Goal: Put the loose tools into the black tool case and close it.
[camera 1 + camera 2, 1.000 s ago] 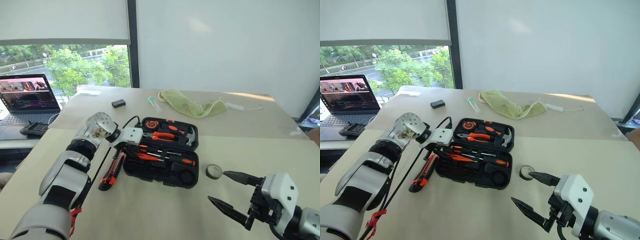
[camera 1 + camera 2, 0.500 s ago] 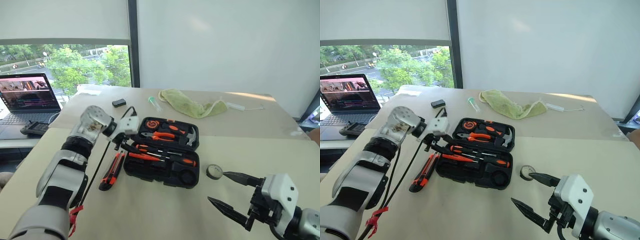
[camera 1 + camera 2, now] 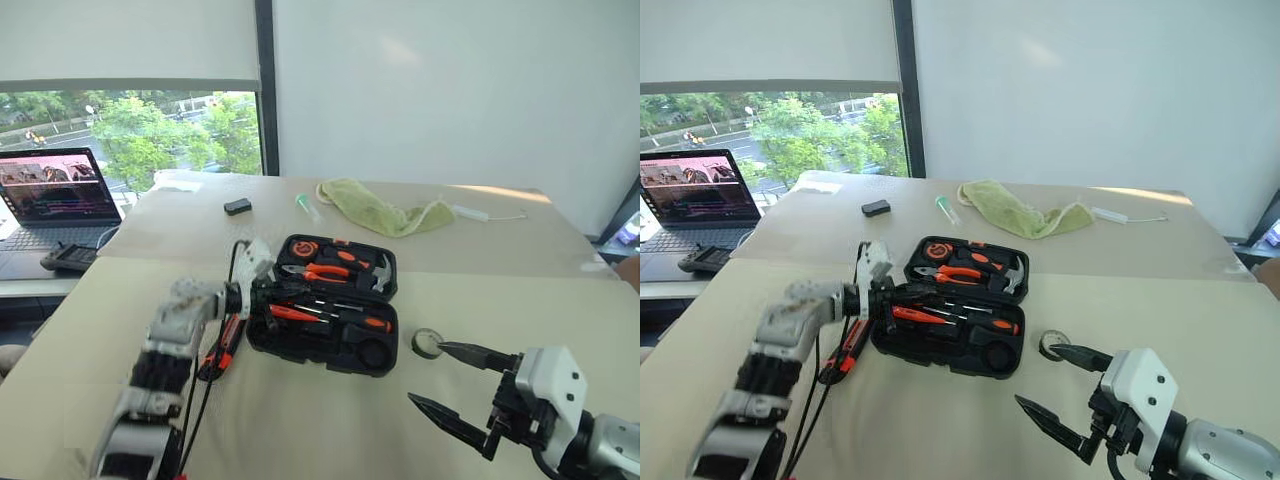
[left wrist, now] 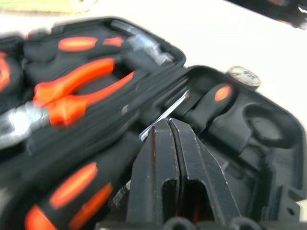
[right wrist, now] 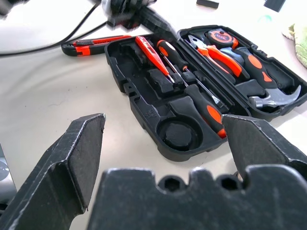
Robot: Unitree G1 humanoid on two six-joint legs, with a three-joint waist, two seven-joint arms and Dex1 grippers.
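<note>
The black tool case [image 3: 335, 305] lies open on the desk [image 3: 300, 420] just ahead of my left gripper [image 3: 285, 290], its two halves side by side, with orange pliers [image 3: 322, 271] and a hammer [image 3: 378, 272] in the far half and a black-and-orange screwdriver [image 3: 362, 322] and a slim red screwdriver [image 3: 290, 313] in the near half. My left gripper has its fingers pressed together over the left part of the case's middle, by the hinge; whether anything is pinched between them I cannot tell. The utility knife [image 3: 228, 342] lies on the desk just outside the case, beneath that arm, its long axis running toward and away from me. The small tape roll [image 3: 428, 343] sits beside my right gripper [image 3: 448, 385], whose fingers stand wide apart and empty. The desk is pale beige; behind it are a white wall, a window and a laptop [image 3: 55, 195].
</note>
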